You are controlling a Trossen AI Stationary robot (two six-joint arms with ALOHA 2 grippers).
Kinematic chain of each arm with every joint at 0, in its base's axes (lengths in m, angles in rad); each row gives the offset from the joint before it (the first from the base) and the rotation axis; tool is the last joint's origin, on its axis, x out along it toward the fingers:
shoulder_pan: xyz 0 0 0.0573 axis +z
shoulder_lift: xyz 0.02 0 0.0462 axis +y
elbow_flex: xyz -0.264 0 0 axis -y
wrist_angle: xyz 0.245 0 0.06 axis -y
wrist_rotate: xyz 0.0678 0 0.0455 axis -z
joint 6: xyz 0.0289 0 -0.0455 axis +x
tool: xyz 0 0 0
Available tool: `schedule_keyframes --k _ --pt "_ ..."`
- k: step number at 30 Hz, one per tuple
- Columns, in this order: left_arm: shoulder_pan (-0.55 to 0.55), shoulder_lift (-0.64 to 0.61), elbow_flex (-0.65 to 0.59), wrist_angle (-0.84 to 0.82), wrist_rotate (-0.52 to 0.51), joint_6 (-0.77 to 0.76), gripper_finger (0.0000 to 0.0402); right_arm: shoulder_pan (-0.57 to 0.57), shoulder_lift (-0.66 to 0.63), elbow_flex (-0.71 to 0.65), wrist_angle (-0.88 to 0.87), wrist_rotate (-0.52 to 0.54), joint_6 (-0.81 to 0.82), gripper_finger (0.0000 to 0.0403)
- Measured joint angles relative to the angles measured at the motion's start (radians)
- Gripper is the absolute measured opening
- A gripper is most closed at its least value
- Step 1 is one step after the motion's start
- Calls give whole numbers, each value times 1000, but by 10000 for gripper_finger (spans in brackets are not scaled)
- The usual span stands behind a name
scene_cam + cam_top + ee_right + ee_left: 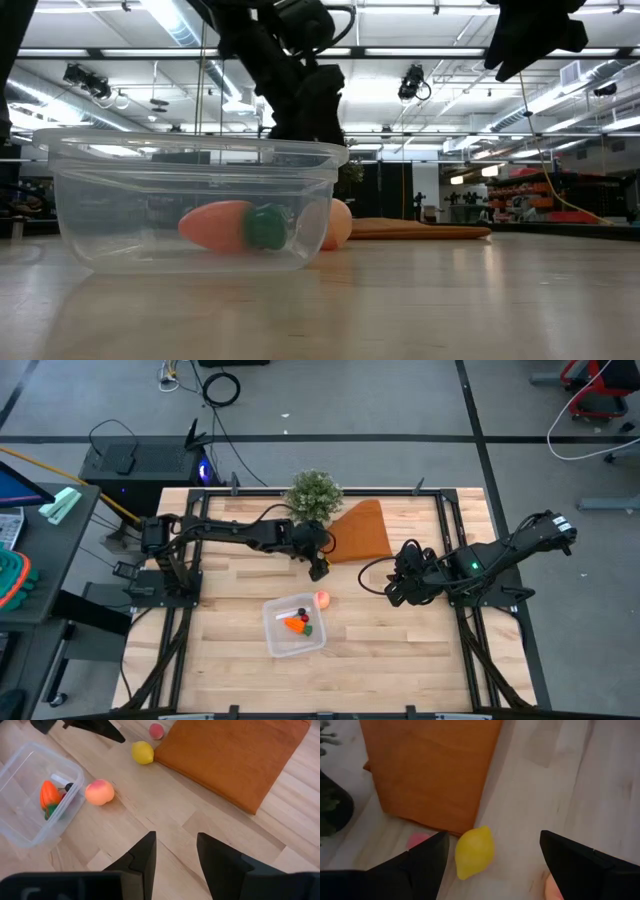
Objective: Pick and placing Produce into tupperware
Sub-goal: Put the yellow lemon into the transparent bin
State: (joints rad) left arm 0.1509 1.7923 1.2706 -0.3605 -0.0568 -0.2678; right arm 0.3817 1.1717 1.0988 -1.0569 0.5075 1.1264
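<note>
While spread wide and empty, the left gripper (pixel 490 865) is above the lemon (pixel 474 851) on the wooden table (pixel 580 780).

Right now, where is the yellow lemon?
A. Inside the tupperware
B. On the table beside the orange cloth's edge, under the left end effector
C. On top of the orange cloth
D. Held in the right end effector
B: the lemon lies on the wood by the orange cloth, below the left end effector's open fingers, ungripped.
</note>
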Motion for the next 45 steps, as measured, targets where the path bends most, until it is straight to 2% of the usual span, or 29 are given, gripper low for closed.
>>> schedule_keyframes --k 7,14,20,37,45 --pt "-3 76 59 -81 44 -67 318 0 0 0 2 0 -4 114" --pt "-29 202 228 -203 26 -3 318 0 0 0 8 -9 -4 114" --pt "-18 238 320 -240 3 46 318 0 0 0 9 -15 -1 114" --pt "3 239 330 -337 9 43 318 0 0 0 11 -31 -2 114" --pt "15 239 326 -341 10 -9 318 0 0 0 11 -36 4 114"
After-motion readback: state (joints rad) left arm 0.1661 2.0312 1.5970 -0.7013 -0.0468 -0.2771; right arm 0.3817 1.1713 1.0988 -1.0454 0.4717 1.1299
